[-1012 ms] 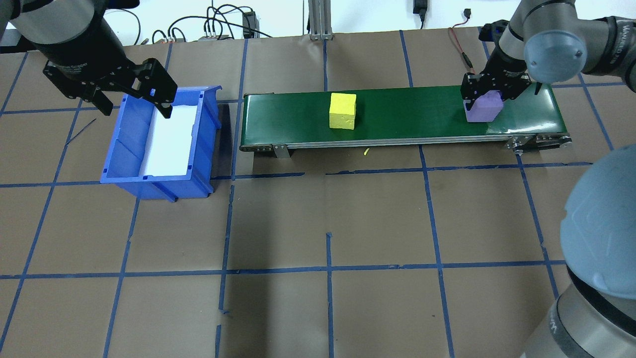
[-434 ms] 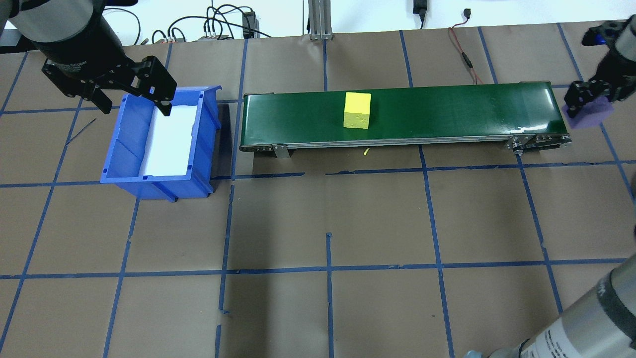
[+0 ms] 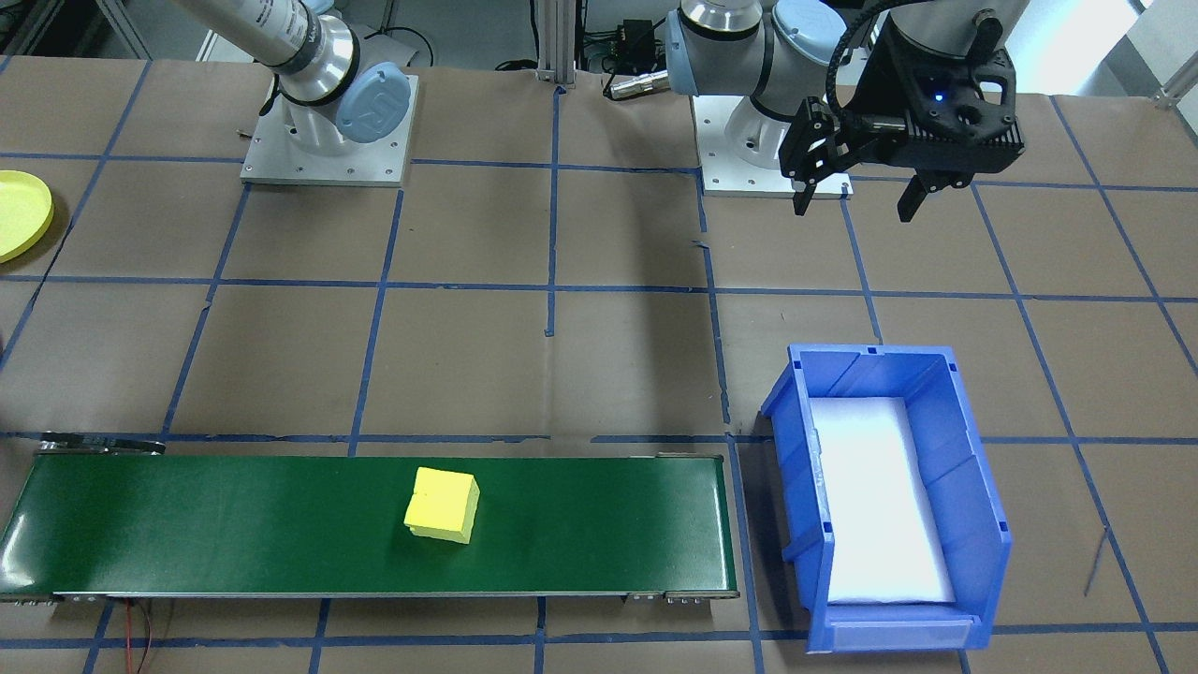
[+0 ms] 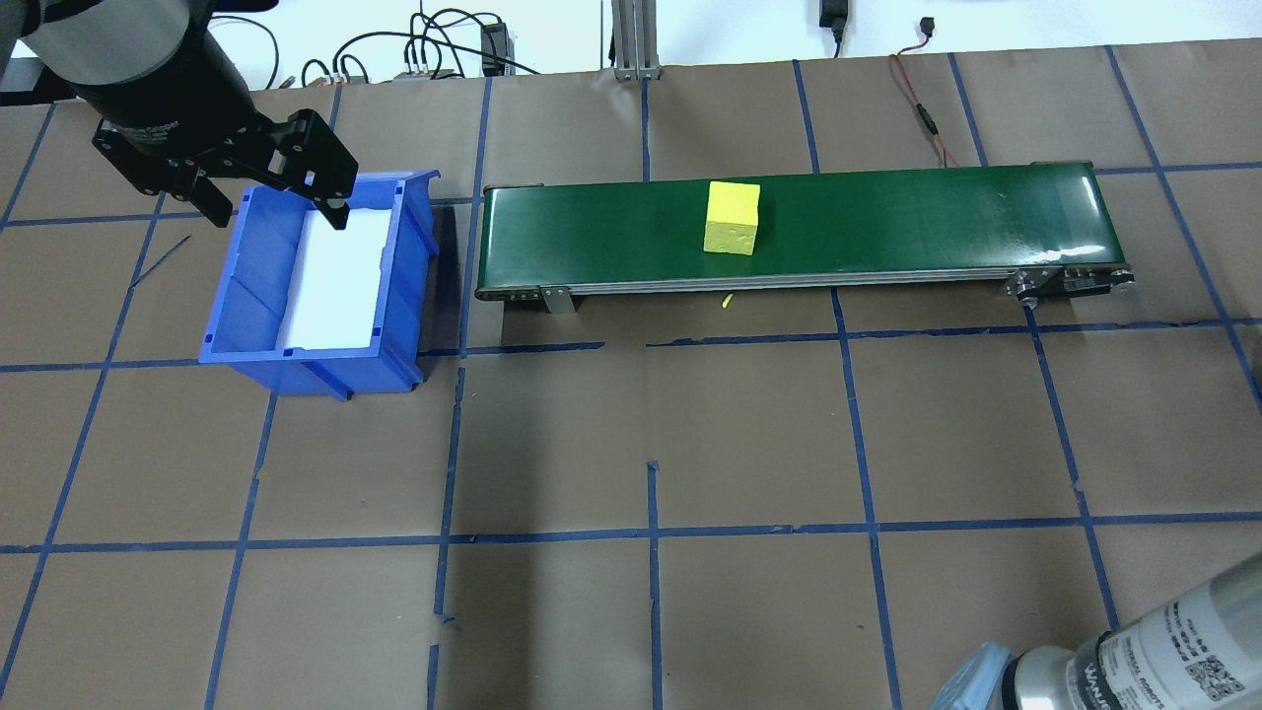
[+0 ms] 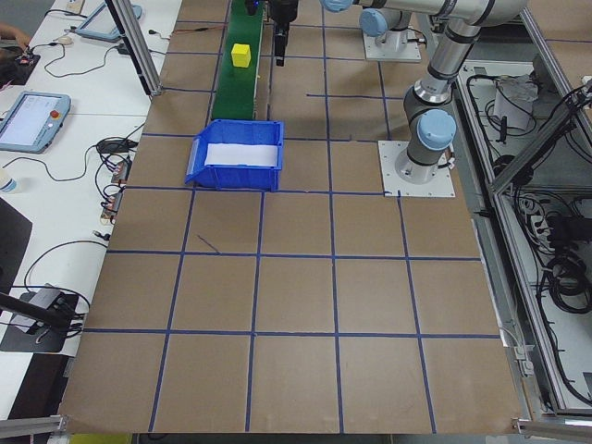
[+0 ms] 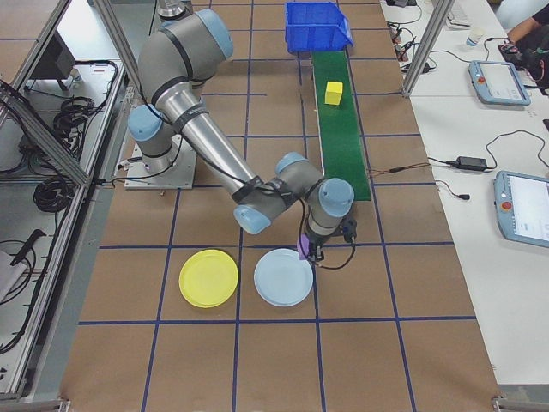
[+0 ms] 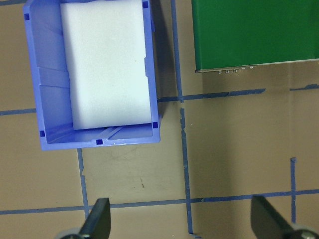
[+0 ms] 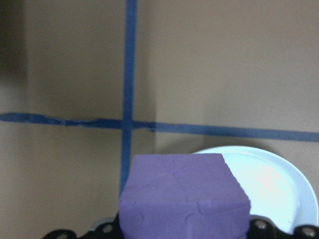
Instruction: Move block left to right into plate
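My right gripper (image 6: 310,254) is shut on a purple block (image 8: 184,196) and holds it low over the table, past the conveyor's end. It hangs at the edge of a pale blue plate (image 8: 271,181). The yellow plate (image 6: 208,277) lies just beside that one and also shows at the front view's left edge (image 3: 21,213). A yellow block (image 4: 733,218) rides on the green conveyor belt (image 4: 907,212), near its middle. My left gripper (image 4: 274,209) hovers open and empty above the far end of the blue bin (image 4: 251,306).
The blue bin (image 3: 978,487) has a white foam pad on its floor and stands off the belt's left end. Cables and a power supply lie along the table's far edge. A red wire trails behind the belt's right end.
The right arm lifted the purple block off the belt's right end and carried it out of the overhead view. The yellow block rode rightward along the belt. The left gripper barely shifted.
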